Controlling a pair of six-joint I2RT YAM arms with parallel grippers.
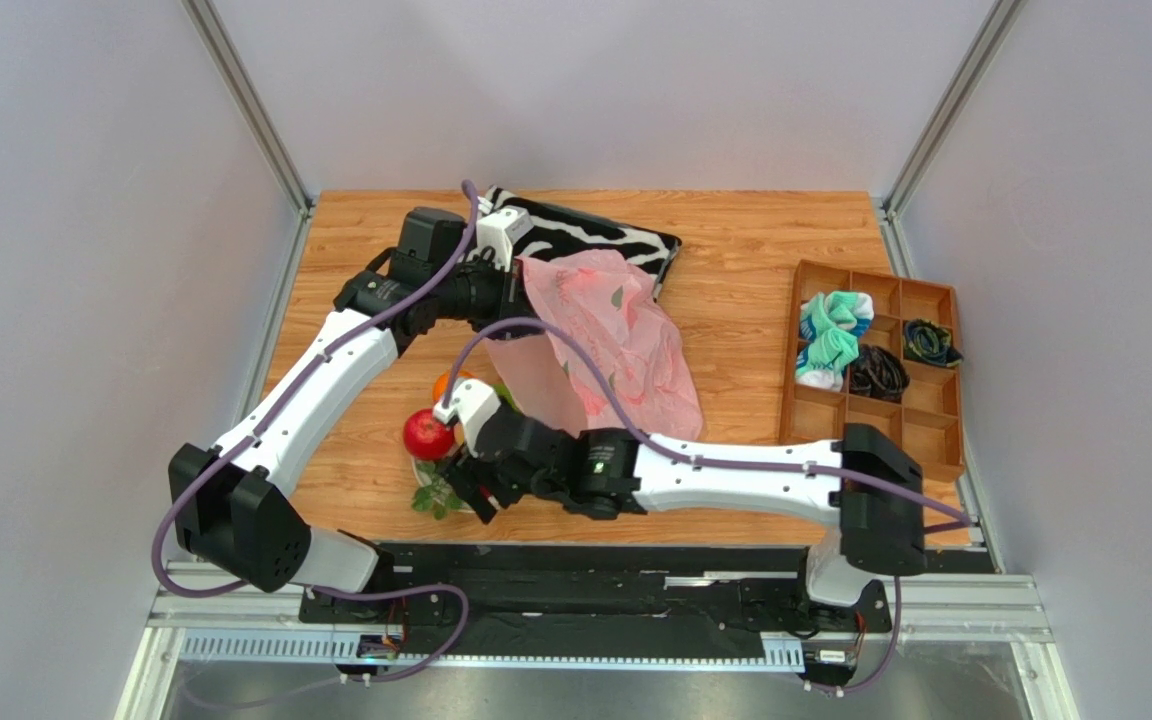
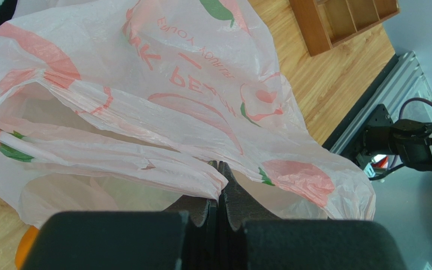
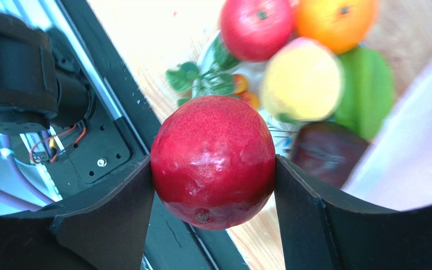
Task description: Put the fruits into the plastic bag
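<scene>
My left gripper (image 2: 222,169) is shut on a bunched edge of the pink plastic bag (image 2: 162,95), holding it up above the table (image 1: 612,338). My right gripper (image 3: 212,174) holds a shiny red fruit (image 3: 212,152), its fingers (image 3: 128,208) pressed on both sides. Beyond it lie a red apple (image 3: 256,25), an orange (image 3: 336,19), a yellow-orange fruit (image 3: 301,79), a green one (image 3: 373,90), a dark maroon one (image 3: 325,152) and a leafy sprig (image 3: 201,79). In the top view the right gripper (image 1: 465,483) hovers beside the apple (image 1: 426,435), near the table's front edge.
A zebra-striped pouch (image 1: 605,240) lies behind the bag at the back. A wooden divided tray (image 1: 928,428) with socks and cords stands at the right. The black base rail (image 1: 612,578) runs just below the right gripper.
</scene>
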